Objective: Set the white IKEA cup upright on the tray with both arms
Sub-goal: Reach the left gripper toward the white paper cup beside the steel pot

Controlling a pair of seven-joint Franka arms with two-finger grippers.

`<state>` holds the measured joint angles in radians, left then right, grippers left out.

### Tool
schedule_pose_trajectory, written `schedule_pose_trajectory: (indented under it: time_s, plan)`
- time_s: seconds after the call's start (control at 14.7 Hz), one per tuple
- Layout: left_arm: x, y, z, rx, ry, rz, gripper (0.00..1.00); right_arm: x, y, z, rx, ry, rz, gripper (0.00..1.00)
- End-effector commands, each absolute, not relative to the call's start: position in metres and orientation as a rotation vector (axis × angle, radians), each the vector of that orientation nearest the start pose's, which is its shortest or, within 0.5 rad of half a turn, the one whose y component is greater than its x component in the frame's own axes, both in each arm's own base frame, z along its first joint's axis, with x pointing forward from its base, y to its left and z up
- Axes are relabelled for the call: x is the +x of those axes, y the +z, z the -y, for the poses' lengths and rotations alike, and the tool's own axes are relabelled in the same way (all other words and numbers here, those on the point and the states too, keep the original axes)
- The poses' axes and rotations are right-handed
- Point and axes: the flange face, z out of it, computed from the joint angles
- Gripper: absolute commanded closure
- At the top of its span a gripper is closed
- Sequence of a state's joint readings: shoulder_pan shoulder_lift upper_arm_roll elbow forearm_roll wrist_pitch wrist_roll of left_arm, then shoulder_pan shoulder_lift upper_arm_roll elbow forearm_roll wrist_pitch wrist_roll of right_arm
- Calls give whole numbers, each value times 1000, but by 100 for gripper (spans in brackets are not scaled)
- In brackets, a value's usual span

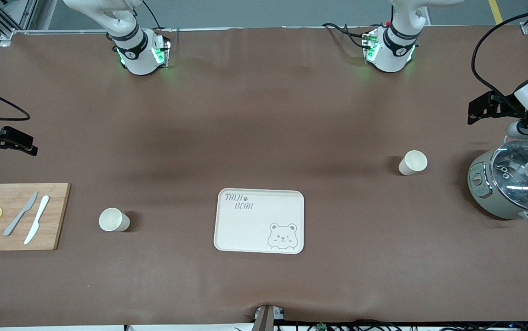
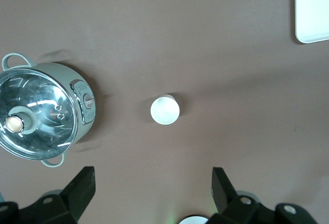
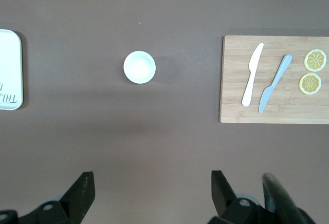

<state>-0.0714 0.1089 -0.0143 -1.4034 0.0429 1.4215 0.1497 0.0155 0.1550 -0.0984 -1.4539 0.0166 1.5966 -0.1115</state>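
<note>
The cream tray [image 1: 259,220] with a bear face lies at the table's middle, nearer to the front camera. One white cup [image 1: 114,219] stands upright between the tray and the cutting board. It also shows in the right wrist view [image 3: 139,67]. A second white cup [image 1: 413,162] stands toward the left arm's end, farther from the front camera than the tray. It shows in the left wrist view [image 2: 165,110]. My left gripper [image 1: 479,110] [image 2: 152,183] is open and empty, high above the table near the pot. My right gripper [image 1: 18,142] [image 3: 151,183] is open and empty, high over the table near the board.
A grey cooking pot with a glass lid [image 1: 514,184] [image 2: 41,113] stands at the left arm's end. A wooden cutting board [image 1: 57,216] [image 3: 231,80] with two knives and two lemon slices lies at the right arm's end. Tray edges show in both wrist views [image 2: 311,13] [image 3: 9,70].
</note>
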Motion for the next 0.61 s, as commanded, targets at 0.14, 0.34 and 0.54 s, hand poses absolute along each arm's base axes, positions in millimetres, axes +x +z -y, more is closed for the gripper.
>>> schedule_pose_trajectory:
  time_s: [0.14, 0.34, 0.54]
  plan:
    - [570, 630, 45, -3065, 146, -334, 0, 599, 592, 41, -3156, 13, 31, 0]
    - [568, 612, 42, -3072, 177, -335, 0, 599, 588, 41, -3156, 13, 31, 0]
    - [557, 586, 32, -3075, 114, -323, 0, 599, 588, 41, -3155, 13, 33, 0]
